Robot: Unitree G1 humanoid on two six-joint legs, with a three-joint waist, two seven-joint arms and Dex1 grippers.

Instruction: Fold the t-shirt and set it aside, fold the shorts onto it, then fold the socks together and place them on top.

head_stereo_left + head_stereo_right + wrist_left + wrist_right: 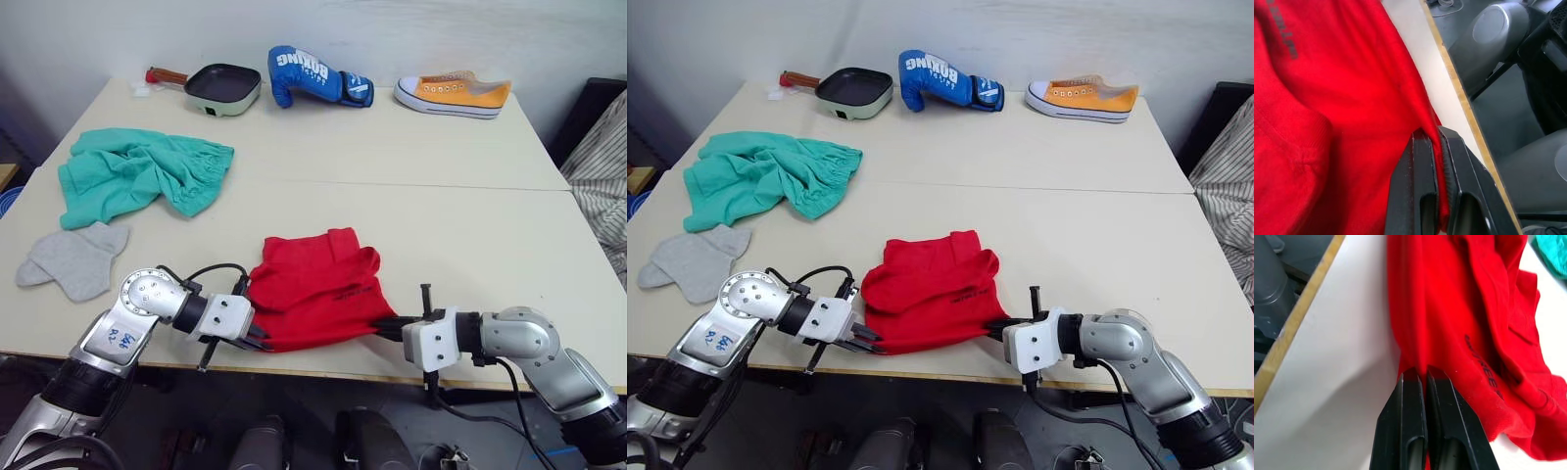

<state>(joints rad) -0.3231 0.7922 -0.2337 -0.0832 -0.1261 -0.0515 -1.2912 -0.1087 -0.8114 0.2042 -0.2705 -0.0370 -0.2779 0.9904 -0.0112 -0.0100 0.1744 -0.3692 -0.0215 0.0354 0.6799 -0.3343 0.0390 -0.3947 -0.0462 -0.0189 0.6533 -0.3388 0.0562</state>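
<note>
You've got both jaws clamped on the shirt (318, 286): left gripper (257, 334) and right gripper (390, 326) pinch its near hem at the table (470, 215) edge; shorts (137, 176) and socks (76, 258) lie left.

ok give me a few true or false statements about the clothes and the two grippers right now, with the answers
1. Both grippers are shut on the t-shirt. True: the left gripper and the right gripper each pinch red fabric at its near edge.
2. The shorts lie folded on top of the t-shirt. False: they sit crumpled, apart from it, on the robot's left side of the table.
3. The socks lie nearer the robot than the shorts. True.
4. The socks rest on the t-shirt. False: they lie on the bare table, left of it.
5. A boxing glove lies between a pan and a sneaker at the far edge. True.
</note>
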